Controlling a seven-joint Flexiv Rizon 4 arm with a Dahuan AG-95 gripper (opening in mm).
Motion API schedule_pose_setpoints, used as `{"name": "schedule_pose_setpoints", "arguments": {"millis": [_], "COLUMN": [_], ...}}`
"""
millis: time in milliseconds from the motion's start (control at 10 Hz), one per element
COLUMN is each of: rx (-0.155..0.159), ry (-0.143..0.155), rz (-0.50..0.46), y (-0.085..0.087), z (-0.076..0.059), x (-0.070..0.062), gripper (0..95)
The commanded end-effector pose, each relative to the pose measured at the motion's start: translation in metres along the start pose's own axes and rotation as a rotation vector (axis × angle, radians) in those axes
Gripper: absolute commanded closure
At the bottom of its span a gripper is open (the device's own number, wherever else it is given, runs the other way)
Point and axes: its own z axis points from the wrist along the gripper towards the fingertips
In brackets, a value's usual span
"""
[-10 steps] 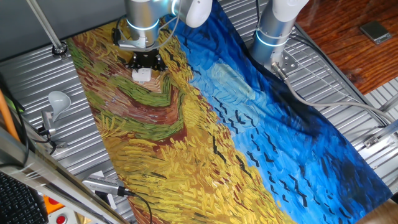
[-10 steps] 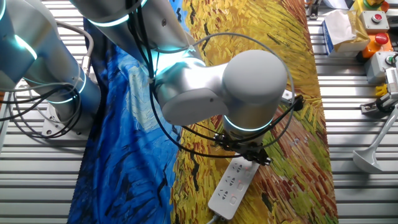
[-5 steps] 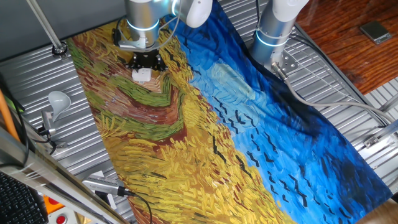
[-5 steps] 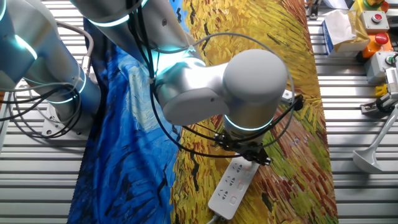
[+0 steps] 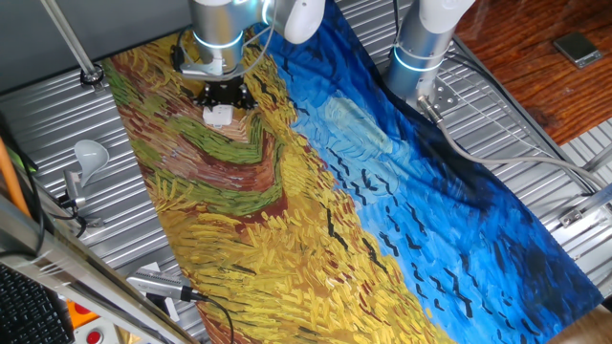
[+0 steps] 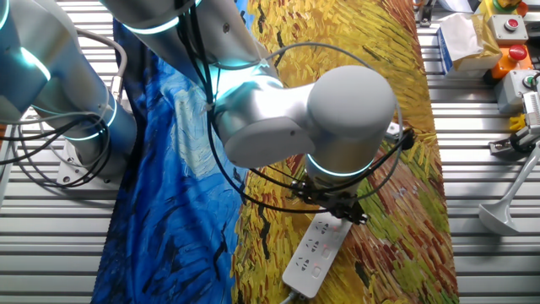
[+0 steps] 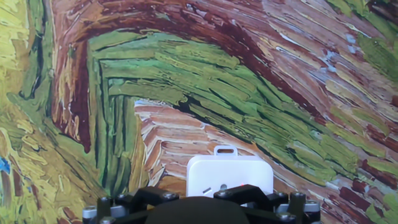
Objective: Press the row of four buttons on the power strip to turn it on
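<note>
The power strip [image 6: 316, 252] is a narrow white bar lying on the painted cloth. Its near end pokes out below the gripper [image 6: 334, 211], which stands directly over its far end. In one fixed view only a short white piece of the power strip [image 5: 219, 115] shows beneath the black gripper [image 5: 225, 96]. The hand view shows the strip's rounded end [image 7: 229, 173] just ahead of the black gripper body [image 7: 199, 210]. The row of buttons [image 6: 324, 253] is faint on the strip's top face and partly hidden under the gripper. No view shows the fingertips.
A white ladle lies left of the cloth on the slatted table. Black cables [image 6: 253, 187] loop around the wrist. The arm's base [image 5: 421, 48] rises at the far side. Boxes with red buttons [image 6: 509, 25] sit beside the cloth.
The arm's wrist has shifted very slightly over the strip. The power strip has not moved.
</note>
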Motion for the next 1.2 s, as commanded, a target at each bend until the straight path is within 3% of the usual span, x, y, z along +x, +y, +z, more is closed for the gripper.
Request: {"name": "schedule_pose_setpoints", "arguments": {"millis": [100, 300, 600, 700, 1000, 1200], "rx": [0.007, -0.002, -0.006, -0.004, 0.003, 0.005], "ry": [0.023, 0.031, 0.025, 0.027, 0.033, 0.039], "rz": [0.000, 0.014, 0.014, 0.016, 0.015, 0.039], "y": [0.004, 0.007, 0.007, 0.007, 0.010, 0.010], "z": [-0.009, -0.023, -0.027, -0.029, -0.040, -0.040], "x": [-0.002, -0.004, -0.003, 0.001, 0.026, 0.026], "gripper": [0.0, 0.0, 0.0, 19.0, 19.0, 19.0]}}
